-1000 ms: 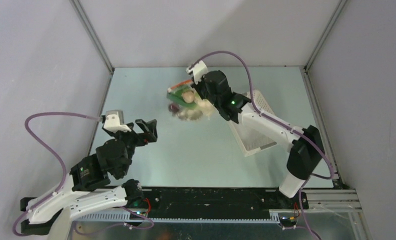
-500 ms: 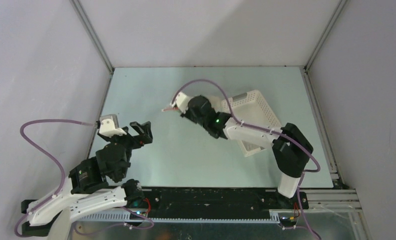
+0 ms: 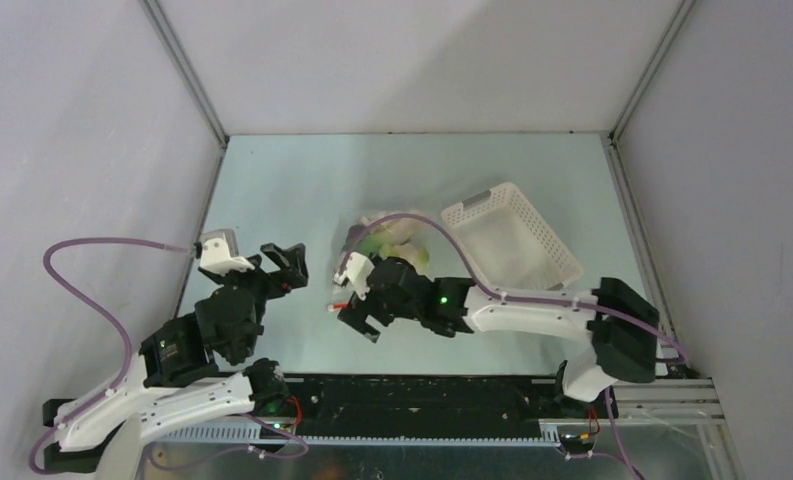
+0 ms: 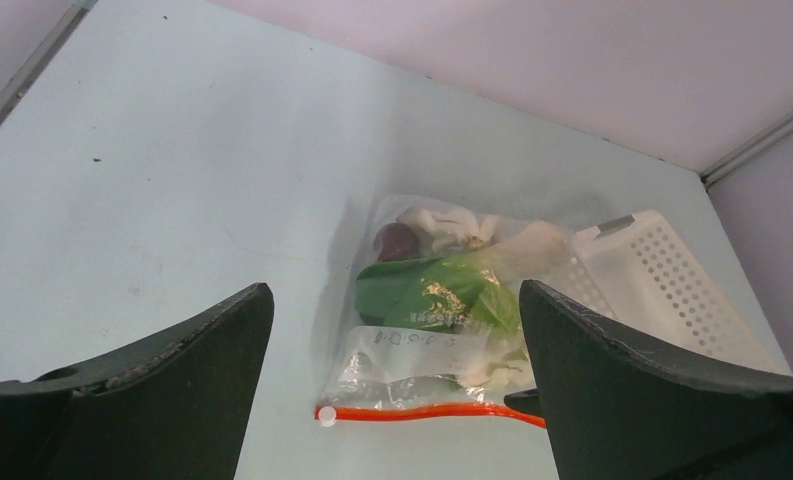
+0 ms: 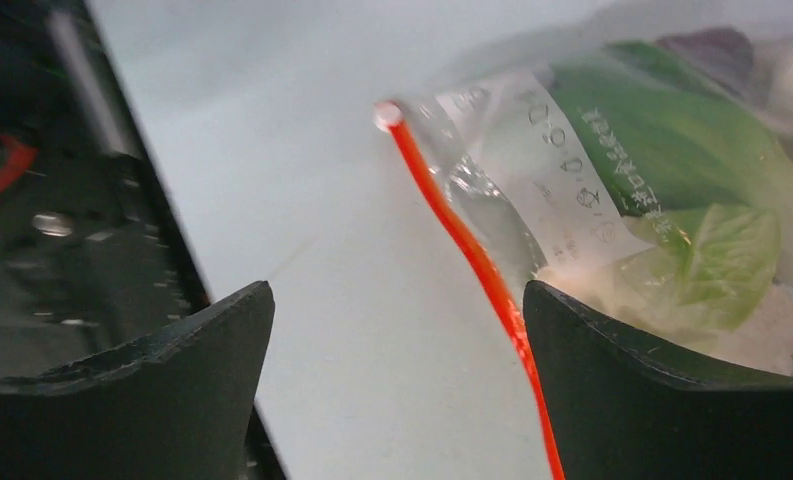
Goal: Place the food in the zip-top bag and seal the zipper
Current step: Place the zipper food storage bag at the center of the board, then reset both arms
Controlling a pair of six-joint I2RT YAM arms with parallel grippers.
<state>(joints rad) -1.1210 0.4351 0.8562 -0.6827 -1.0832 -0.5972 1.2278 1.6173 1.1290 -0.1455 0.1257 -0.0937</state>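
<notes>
I am watching the zip-top bag (image 4: 437, 310), which is lying flat around the middle of the worktop (image 3: 272, 180). Its zipper (image 4: 422, 412) is running along the side that faces the near edge. The small white slider (image 4: 324, 415) is sitting at the end of the red-orange strip that points toward the left edge. From here I cannot tell whether the strip is pressed fully closed along its length.

The food is showing through the clear plastic. The bok choy (image 4: 427, 298) is lying across the middle with its green leaves uppermost. The dark brown ball (image 4: 397, 240) and the pale lumps (image 4: 452, 225) are sitting behind it, toward the far edge.

The right gripper (image 3: 357, 322) is hanging over the worktop just beside the zipper edge, on the near side of the bag. Its fingers are spread wide and gripping nothing. In its wrist view the strip is lying on the table between the two dark fingers, touching neither.

The left gripper (image 3: 288, 265) is hovering toward the left edge, well apart from the bag and pointing at it. Its fingers are also spread wide and holding nothing.

The white perforated basket (image 3: 469, 207) is standing toward the right edge, one corner just beside the far end of the bag. I cannot tell whether they are touching.
</notes>
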